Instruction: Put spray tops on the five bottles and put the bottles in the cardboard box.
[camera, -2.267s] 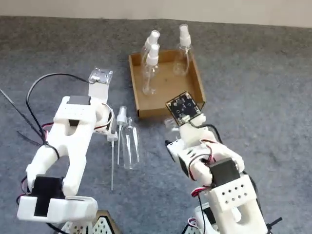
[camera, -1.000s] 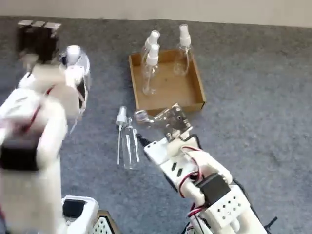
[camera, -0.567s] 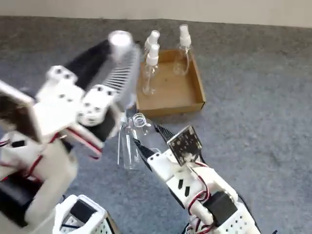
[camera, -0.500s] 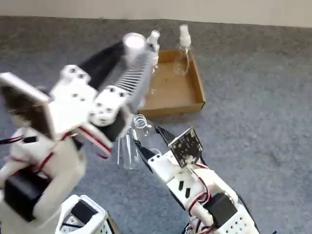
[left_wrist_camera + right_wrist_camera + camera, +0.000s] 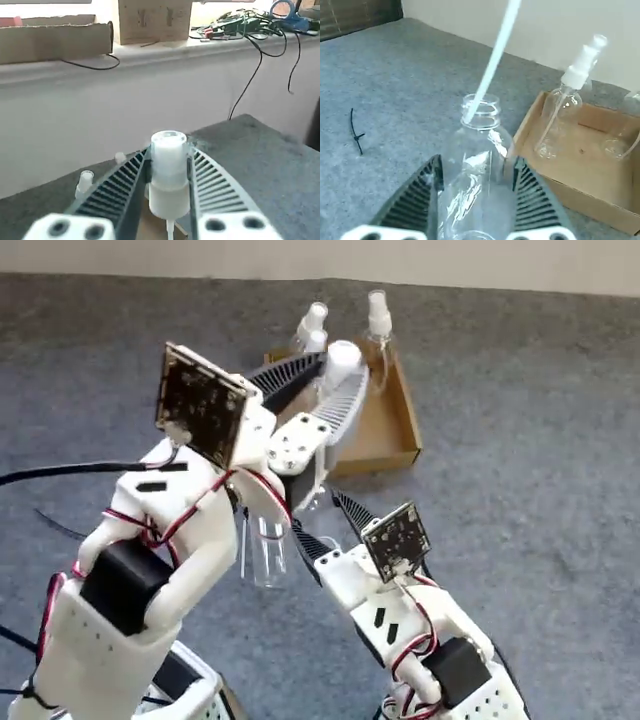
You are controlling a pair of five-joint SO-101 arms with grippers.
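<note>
My left gripper [image 5: 335,365] is shut on a white spray top [image 5: 342,353], held high over the carpet; its thin dip tube [image 5: 495,55] hangs down into the open neck of a clear bottle [image 5: 476,160]. That bottle stands upright in my right gripper [image 5: 477,167], whose jaws are shut on its sides. The same spray top [image 5: 169,170] sits between the left fingers [image 5: 212,190]. The cardboard box [image 5: 375,462] lies behind, with capped bottles [image 5: 378,308] standing in it. In the high view the left arm covers most of the held bottle.
A further clear bottle [image 5: 268,555] lies on the grey carpet beside the right gripper [image 5: 317,512]. Three capped bottles [image 5: 565,115] stand in the box [image 5: 580,205]. A black cable tie [image 5: 355,132] lies on the carpet.
The left arm swung from the far left over toward the box, carrying the spray top. The right gripper lifted the open bottle upright and the dip tube has entered its neck.
</note>
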